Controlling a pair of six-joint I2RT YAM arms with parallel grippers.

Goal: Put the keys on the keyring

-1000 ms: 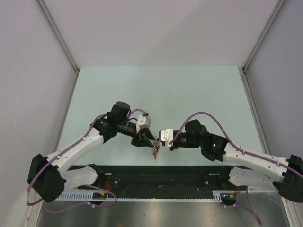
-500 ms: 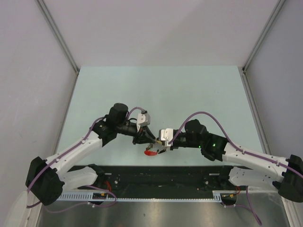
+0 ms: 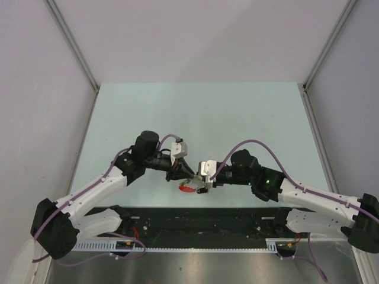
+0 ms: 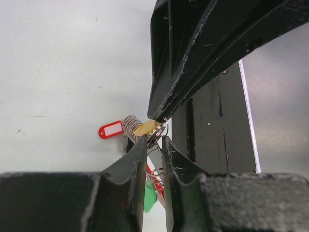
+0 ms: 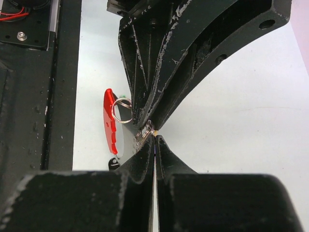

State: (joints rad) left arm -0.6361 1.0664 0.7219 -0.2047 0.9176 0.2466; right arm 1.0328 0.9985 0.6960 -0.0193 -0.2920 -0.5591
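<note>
Top external view: meeting, tip to tip, of the left gripper (image 3: pixel 189 177) and the right gripper (image 3: pixel 198 186) over the near edge of the pale green bench (image 3: pixel 195 112). Just beside them, on the near side, the red of the keyring (image 3: pixel 186 189), close to the black base rail (image 3: pixel 201 216).

Right wrist view: right jaws pressed fully together, with small metal pieces exactly at the tips; not possible to tell if really clamped. On the left of them, the keyring's red curved band with a wire ring (image 5: pixel 121 110) at its upper end.

Left wrist view: only a thin slit at the left jaws, with wire loops in it; cannot tell whether pinching. Just above the tips, the yellow key (image 4: pixel 146 127), touching a grey ridged piece (image 4: pixel 129 126). Lower, behind the jaws, the green key (image 4: pixel 149 199). Left of the ridged piece, a small tag, red with a white face.
</note>
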